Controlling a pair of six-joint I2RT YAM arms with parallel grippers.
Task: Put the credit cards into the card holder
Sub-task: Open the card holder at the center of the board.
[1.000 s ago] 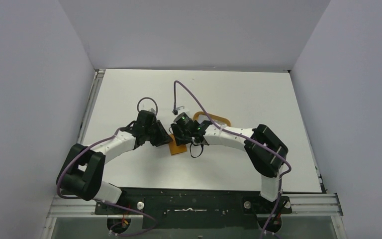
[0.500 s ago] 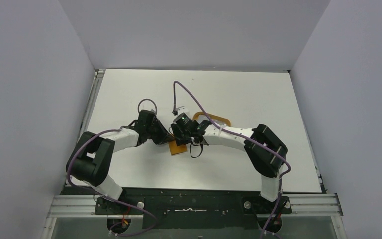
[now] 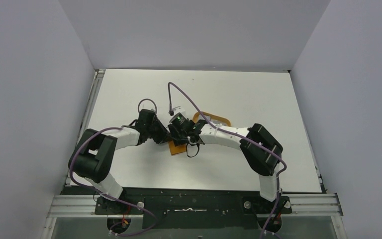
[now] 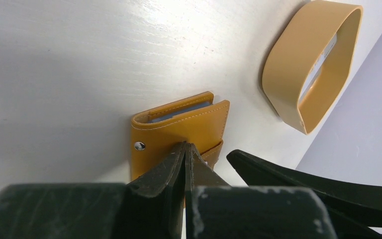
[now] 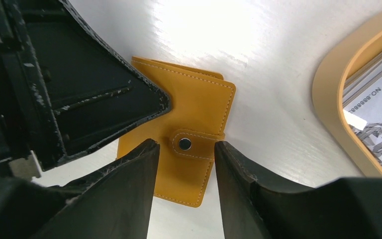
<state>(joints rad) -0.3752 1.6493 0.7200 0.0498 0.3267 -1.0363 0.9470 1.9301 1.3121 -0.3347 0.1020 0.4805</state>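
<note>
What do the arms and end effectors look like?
On left arm and right arm: white links, bulky black joint housings, purple cables. A green light at the right wrist. The left end effector and right end effector: black, tapered fingers, scuffed edges.

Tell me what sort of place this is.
Probably a lab robot cell: a white table boxed in by plain grey walls, with the left arm and right arm bolted to a metal frame.

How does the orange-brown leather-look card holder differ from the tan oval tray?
The card holder is folded flat, tab snapped; the tray is an open raised rim holding a printed white card. The holder is deeper orange, the tray paler tan. Both lie on the white table.
</note>
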